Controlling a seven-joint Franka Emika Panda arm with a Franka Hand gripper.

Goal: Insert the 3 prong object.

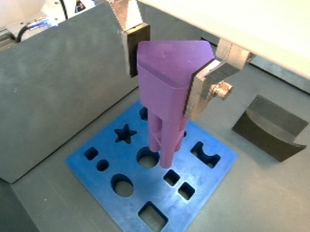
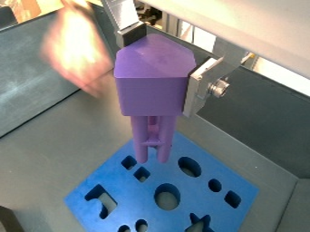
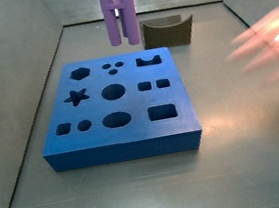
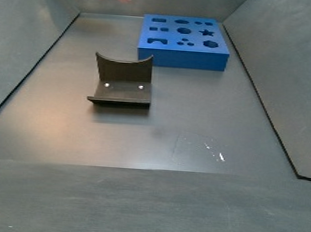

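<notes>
Below me the blue board [image 3: 119,110] lies flat on the grey floor, its top cut with shaped holes: a star [image 1: 123,134], circles, squares and others, all open and with nothing lying across them in either side view. Beyond the board's far edge stands a small dark brown curved block [image 3: 167,31]; in a side view it sits near the board but apart from it, and in a wrist view the same block [image 1: 269,128] rests on the floor off to one side of the board, well clear of my hold. Grey walls close in the work area, and a pale blurred shape [image 3: 269,37] smears across one side of a side view; I cannot tell what it is. My gripper [image 1: 179,65] hangs above the board with its jaws closed on the 3 prong object [image 1: 166,86], the silver finger plate [image 1: 213,80] pressed against the thick purple head of the piece. The piece hangs upright from between my fingers, its thin parallel bars pointing down; in a side view the bars [image 3: 118,10] end above the board's far edge without touching it, and in both wrist views their tips [image 2: 151,145] hover over the holes, not yet in any of them.
</notes>
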